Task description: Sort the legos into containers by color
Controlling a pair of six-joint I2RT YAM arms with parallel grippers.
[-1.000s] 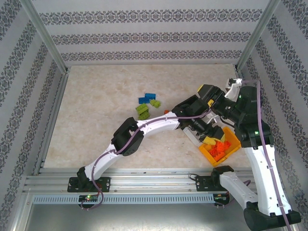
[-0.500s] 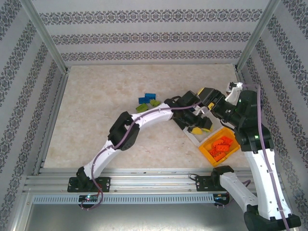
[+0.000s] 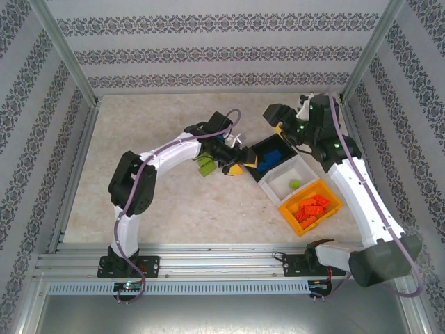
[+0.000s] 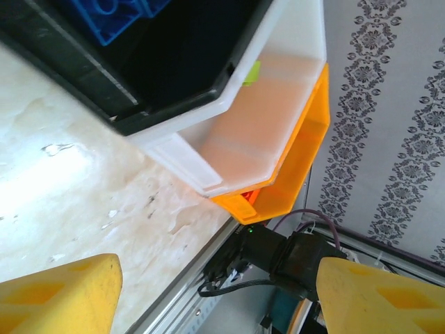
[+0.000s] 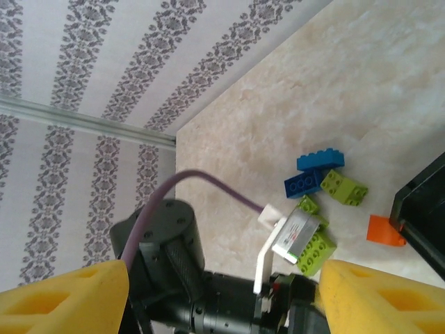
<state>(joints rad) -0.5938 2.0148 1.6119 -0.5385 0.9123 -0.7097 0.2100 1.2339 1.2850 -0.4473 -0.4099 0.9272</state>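
Note:
Three containers stand in a row at the right: a black bin [image 3: 259, 147] holding blue legos [image 3: 271, 158], a white bin [image 3: 301, 172] with one lime green lego [image 3: 295, 184], and an orange-yellow bin [image 3: 332, 207] with orange-red legos [image 3: 309, 207]. My left gripper [image 3: 240, 163] hangs open and empty just left of the black bin [image 4: 174, 76]. Behind that bin my right gripper [image 3: 277, 120] is open and empty too. Loose on the table in the right wrist view lie two blue legos [image 5: 311, 172], lime green legos [image 5: 343, 186] and one orange-red lego [image 5: 386, 231]. A lime green lego [image 3: 206, 165] lies beside my left wrist.
The left forearm [image 3: 174, 149] arches over the loose bricks in the middle. The metal rail [image 3: 208, 261] runs along the near edge. Patterned walls close in the back and sides. The table's left half is bare marble.
My left gripper has moved away from the white and orange-yellow bins. My left gripper swung left to beside the black bin, and my right gripper moved toward the back. All three bins are now uncovered.

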